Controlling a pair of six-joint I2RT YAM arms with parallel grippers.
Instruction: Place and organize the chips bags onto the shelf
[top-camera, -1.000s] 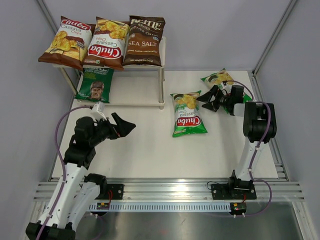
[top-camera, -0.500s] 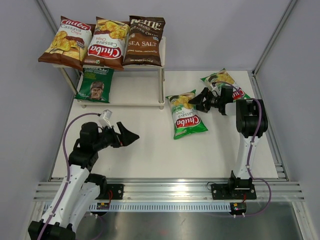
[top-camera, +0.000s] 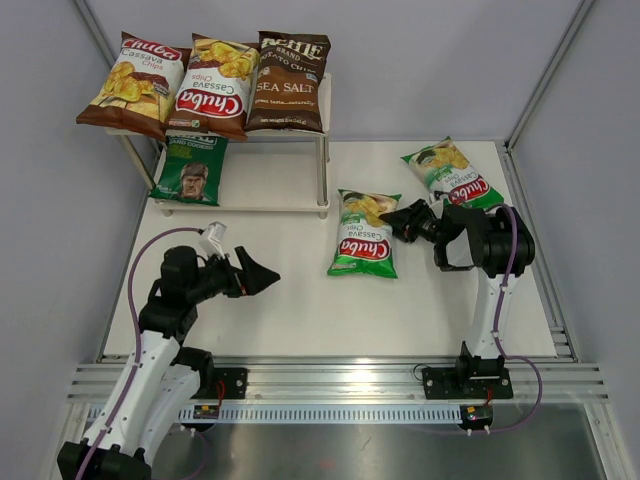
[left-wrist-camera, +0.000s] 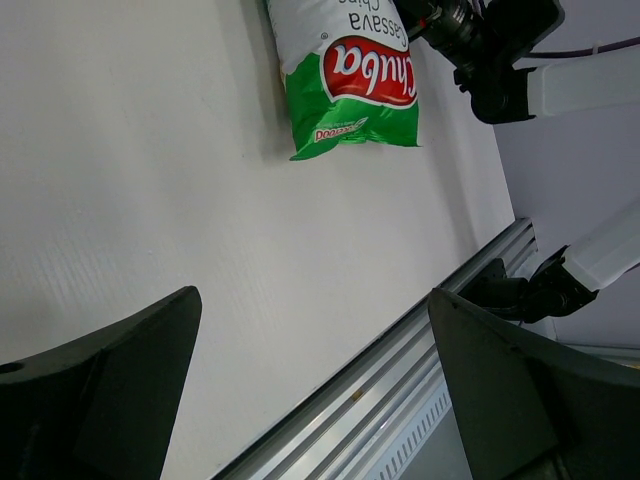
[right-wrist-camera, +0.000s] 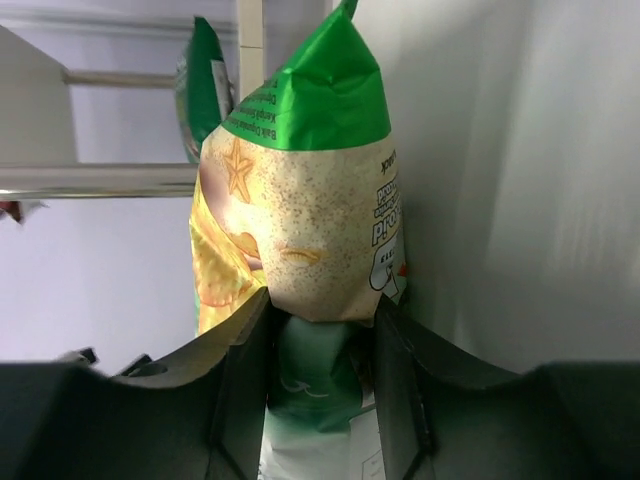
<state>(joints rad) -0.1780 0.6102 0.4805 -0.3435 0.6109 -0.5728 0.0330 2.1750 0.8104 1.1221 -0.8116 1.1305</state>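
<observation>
Tally for you: four chips bags (top-camera: 210, 90) sit on the shelf (top-camera: 272, 185), three up top and the face bag (top-camera: 190, 170) below, while two green Chuba bags (top-camera: 450, 172) lie on the table (top-camera: 300, 300), your right gripper (top-camera: 392, 222) pinching the nearer green bag (top-camera: 362, 245) by its edge, left gripper (top-camera: 255, 275) wide, empty.

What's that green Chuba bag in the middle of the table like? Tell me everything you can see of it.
The green Chuba bag is a glossy, puffy packet. Its far half is pale and printed with yellow chips, a red oval logo sits in the middle, and the near half is green with a crimped seam. It lies face up and slightly slanted on the white table, just right of the shelf. The right gripper pinches its far right corner between both fingers; nothing else touches it.
</observation>
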